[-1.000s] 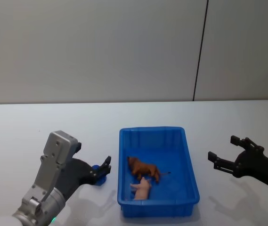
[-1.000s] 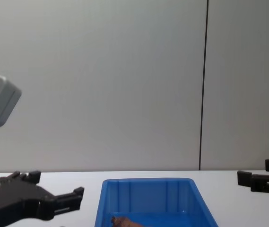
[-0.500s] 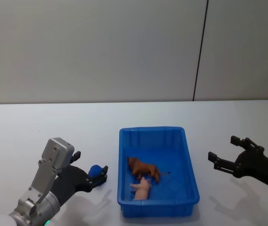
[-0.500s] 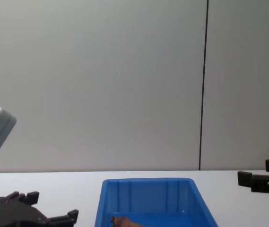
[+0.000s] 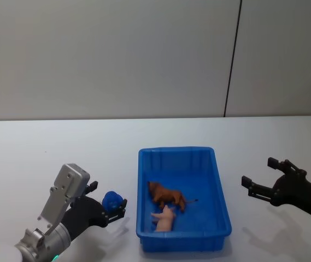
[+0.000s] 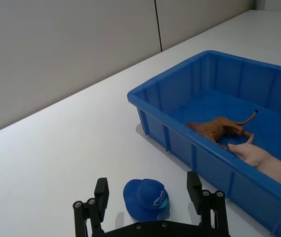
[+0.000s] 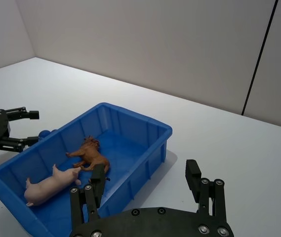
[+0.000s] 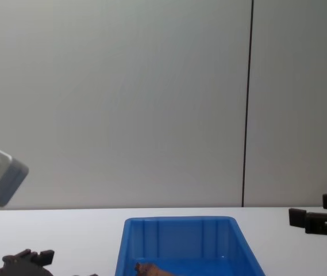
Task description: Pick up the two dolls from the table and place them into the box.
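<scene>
Left gripper (image 5: 110,206) has dropped low beside the box over the last second, fingers now straddling a small blue cap-shaped toy (image 5: 111,201) on the table (image 5: 46,147); right gripper (image 5: 260,180) hasn't shifted.

Head view: blue box (image 5: 221,204) sits centre. Both dolls are already inside it: brown doll (image 5: 166,195) mid-floor, peach doll (image 5: 165,218) just nearer the robot, the two touching or nearly so. Left gripper sits just left of the box, fingers spread either side of the blue toy, not pinching it. Right gripper hovers well right of the box, fingers spread, holding nothing.

Left wrist view: two black fingers (image 6: 100,193) apart with the blue toy between them, gaps visible on both sides. Box wall just beyond, brown doll and peach doll lying on its floor.

Right wrist view: right gripper's fingers wide apart over bare table beside the box; both dolls visible inside, left gripper farther off past the box.

Chest view: box front and centre, top of brown doll at the bottom edge. Left gripper low at the left corner, right gripper at the right edge.
</scene>
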